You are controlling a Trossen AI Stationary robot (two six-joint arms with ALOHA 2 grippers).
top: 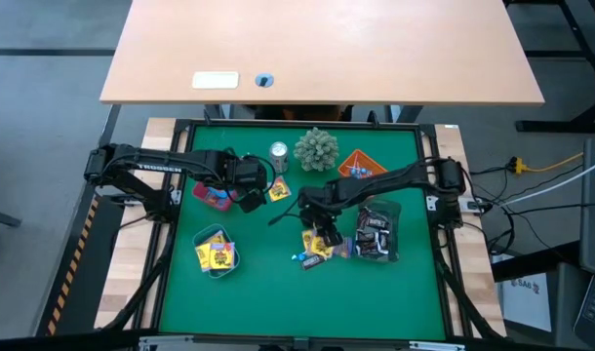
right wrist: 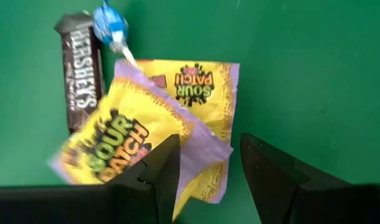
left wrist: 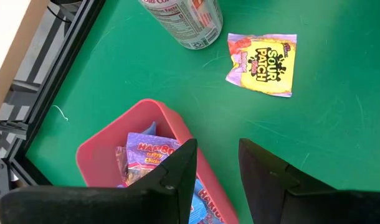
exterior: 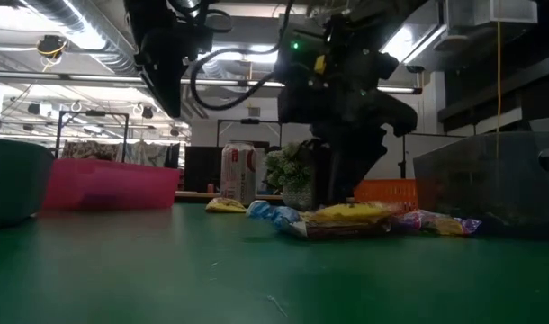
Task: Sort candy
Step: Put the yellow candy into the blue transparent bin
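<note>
On the left side of the green table (top: 278, 292) a teal tray (top: 216, 252) already holds yellow packets, and farther back a pink tray (left wrist: 115, 163) has Haribo packets in it. My left end effector (left wrist: 216, 163) hangs over that pink tray's rim with its fingers parted and nothing between them; just beyond it a lone Sour Patch packet (left wrist: 262, 64) lies flat on the table, beside the silver can (left wrist: 185, 22). That packet is within easy reach of my left arm, but I judge the next move belongs to the right. Toward the middle, my right end effector (right wrist: 209, 168) is low over the loose pile of candy, fingers spread and gripping nothing that I can see. Directly ahead of those fingers lie two overlapping Sour Patch packets (right wrist: 146, 124), the upper one lapping across the other and running on a slant to my finger line, its nearer edge lying right at the gap between them. Beside them, farther out, lie a dark Hershey's bar (right wrist: 83, 68), its long axis roughly in line with my reach, and a small blue-wrapped piece (right wrist: 110, 25) at its far end. So the packet I would take sits just in front of the gap, and a short advance and a squeeze should catch the top one alone, provided I do not pinch both layers. To the right of the pile stands a clear tray (top: 377, 234) with dark bars in it, and behind are the orange tray (top: 361, 164) and the green spiky ball (top: 316, 148).
</note>
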